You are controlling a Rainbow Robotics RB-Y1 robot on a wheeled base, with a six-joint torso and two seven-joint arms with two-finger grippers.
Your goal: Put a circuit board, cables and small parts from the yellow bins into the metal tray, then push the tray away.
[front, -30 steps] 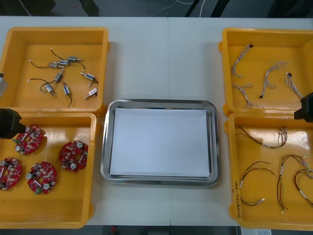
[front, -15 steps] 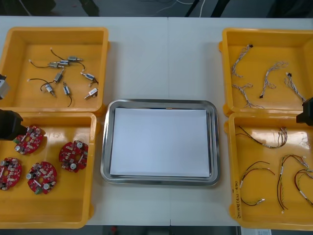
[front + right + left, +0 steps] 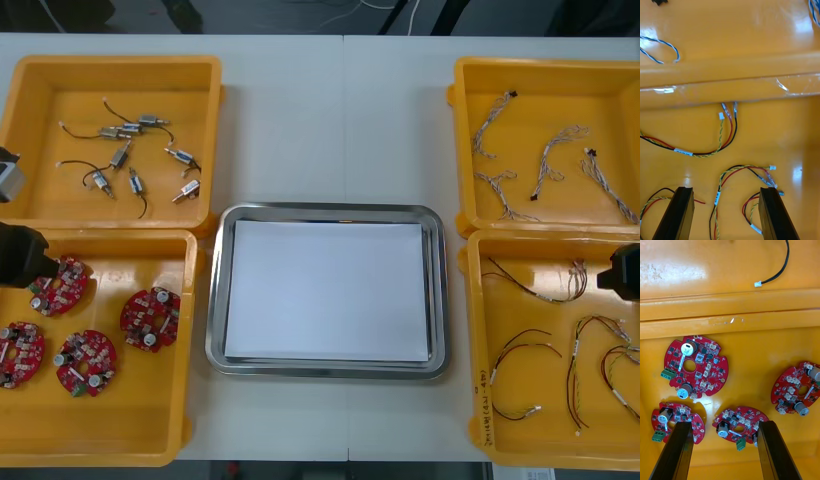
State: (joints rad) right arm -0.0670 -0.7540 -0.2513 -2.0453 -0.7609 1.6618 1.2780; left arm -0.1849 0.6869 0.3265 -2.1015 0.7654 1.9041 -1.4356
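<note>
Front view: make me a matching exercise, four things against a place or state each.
1. boards
2. small metal parts
3. tray
4. right gripper

a. white inside
b. open, above red and yellow cables
c. in the far left bin
d. in the near left bin, below the open left gripper

Pairs: 1-d, 2-c, 3-a, 4-b

- The front view's side edges cut off my left gripper (image 3: 22, 257) and my right gripper (image 3: 624, 271).
- My left fingers (image 3: 679, 446) cover parts of two round red circuit boards (image 3: 741, 420).
- My right fingers (image 3: 773, 213) hide stretches of red and yellow cables (image 3: 655, 201).
- A twisted blue and white cable (image 3: 814, 9) runs off the picture's edge.
</note>
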